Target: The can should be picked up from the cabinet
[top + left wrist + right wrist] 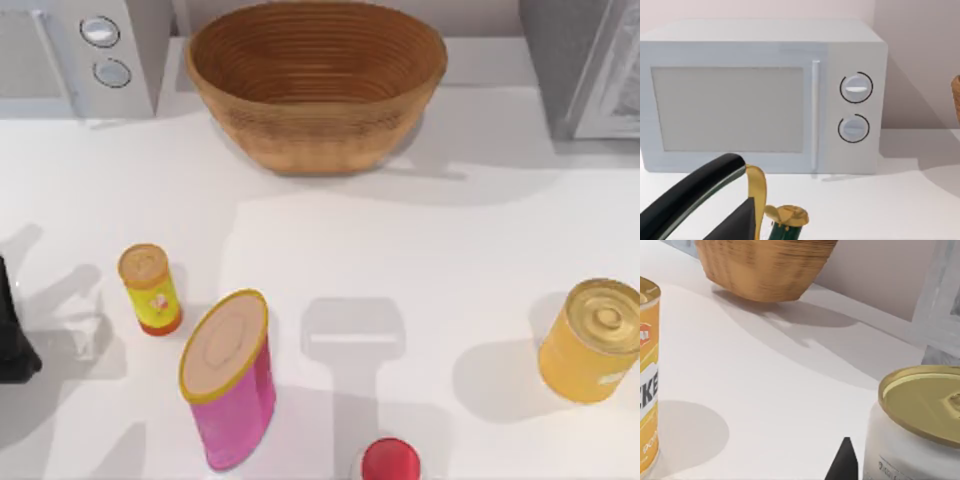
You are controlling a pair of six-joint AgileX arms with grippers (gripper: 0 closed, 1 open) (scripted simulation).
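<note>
The left arm (12, 330) is parked at the 9 o'clock edge of the worktop (450, 260) in the top view. Its wrist view faces the white microwave (760, 95), which has two round dials and stands at about 10 o'clock. Whether the left gripper is open or closed cannot be told.

In the right wrist view, a black tip of the right gripper (844, 465) shows just beside a white can (920, 440) with a gold lid. The can stands upright, low and close to the camera. Whether the tip touches it, and whether this gripper is open or closed on it, cannot be told. Past the can rises the pale wall of the cabinet (940, 300), which sits at about 2 o'clock in the top view (590, 60).

A woven basket (315, 85) stands at 12 o'clock on the worktop. A yellow can (592, 340) with a gold lid stands upright at about 4 o'clock, well apart from the basket, and shows again in the right wrist view. At 8 o'clock there is a small yellow tin (150, 290) with an orange base. Near it, at 7 o'clock, is a taller pink canister (230, 380) with a tan lid, and the two do not touch. A red round-topped thing (390, 462) sits at the 6 o'clock edge.
</note>
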